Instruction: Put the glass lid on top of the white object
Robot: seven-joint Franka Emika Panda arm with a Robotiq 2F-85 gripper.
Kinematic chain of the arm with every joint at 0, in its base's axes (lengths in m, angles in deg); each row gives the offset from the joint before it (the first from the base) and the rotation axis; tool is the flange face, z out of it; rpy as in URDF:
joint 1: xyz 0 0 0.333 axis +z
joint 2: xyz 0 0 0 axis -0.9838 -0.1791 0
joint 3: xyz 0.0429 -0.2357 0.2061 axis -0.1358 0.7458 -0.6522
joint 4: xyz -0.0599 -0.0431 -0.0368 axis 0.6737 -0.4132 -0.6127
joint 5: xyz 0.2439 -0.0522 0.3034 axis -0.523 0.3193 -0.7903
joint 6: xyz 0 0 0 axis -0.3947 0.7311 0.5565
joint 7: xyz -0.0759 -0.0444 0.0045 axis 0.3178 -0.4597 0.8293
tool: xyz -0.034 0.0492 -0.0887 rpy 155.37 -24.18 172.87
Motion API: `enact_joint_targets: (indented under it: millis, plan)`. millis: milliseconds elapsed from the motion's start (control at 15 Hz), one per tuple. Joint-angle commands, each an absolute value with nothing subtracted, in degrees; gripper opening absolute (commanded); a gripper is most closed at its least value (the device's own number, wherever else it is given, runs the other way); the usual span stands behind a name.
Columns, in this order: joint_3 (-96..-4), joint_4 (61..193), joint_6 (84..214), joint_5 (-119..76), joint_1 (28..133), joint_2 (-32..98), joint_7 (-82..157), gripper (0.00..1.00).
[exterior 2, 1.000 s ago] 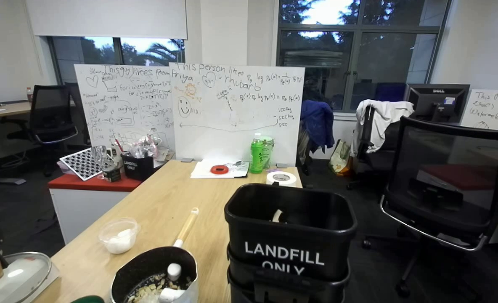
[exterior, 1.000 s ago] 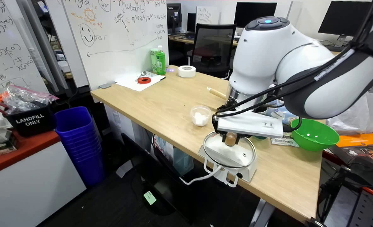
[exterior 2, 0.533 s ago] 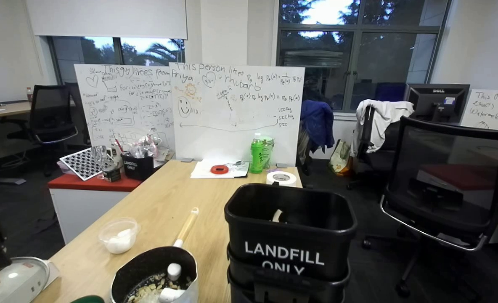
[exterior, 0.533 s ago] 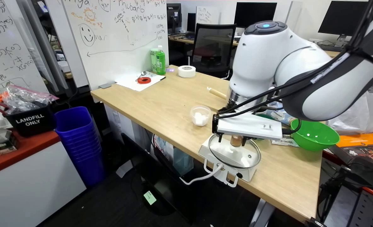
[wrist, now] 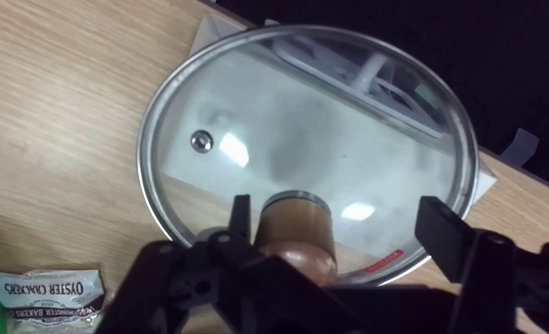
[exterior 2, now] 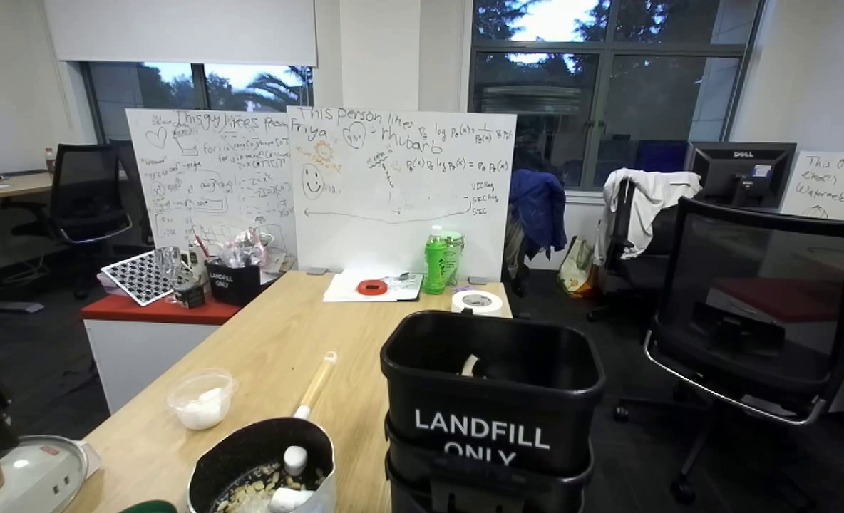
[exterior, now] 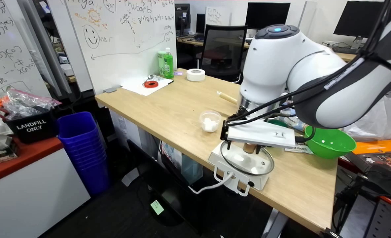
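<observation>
1 lid (wrist: pixel 302 153) atop wht box (exterior: pixel 219 160)

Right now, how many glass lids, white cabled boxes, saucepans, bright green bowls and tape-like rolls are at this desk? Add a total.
Glass lid: 1
White cabled box: 1
Saucepan: 1
Bright green bowl: 1
Rolls (white roll, red roll): 2
Total: 6

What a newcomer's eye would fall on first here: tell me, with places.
The big white robot arm dominates an exterior view, bent down over the table. Beneath its open end effector, the shiny glass lid lies over the white box at the table's edge. The bright green bowl stands farther right on the table in that view.
</observation>
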State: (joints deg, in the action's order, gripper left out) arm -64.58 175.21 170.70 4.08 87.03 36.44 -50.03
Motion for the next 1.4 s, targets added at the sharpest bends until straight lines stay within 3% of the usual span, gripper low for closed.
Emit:
enact_joint_targets:
  millis: [0, 400, 667, 800, 933, 1200, 1333]
  plan:
    - [-65.02, 174.28, 170.95, 3.64, 87.26, 35.65, -50.08, 0.59]
    - [-66.03, 174.05, 170.8, 4.14, 87.66, 36.39, -49.92, 0.17]
    - [-65.8, 173.85, 170.29, 4.01, 87.71, 35.9, -49.91, 0.15]
    - [-65.84, 173.91, 170.2, 4.08, 87.8, 35.93, -49.96, 0.66]
    - [-65.85, 174.03, 170.4, 4.34, 87.88, 36.06, -49.91, 0.7]
    - [-66.05, 174.16, 170.35, 3.8, 87.82, 35.94, -49.41, 0.98]
    - [-66.17, 174.26, 170.41, 3.7, 87.86, 35.9, -49.11, 1.0]
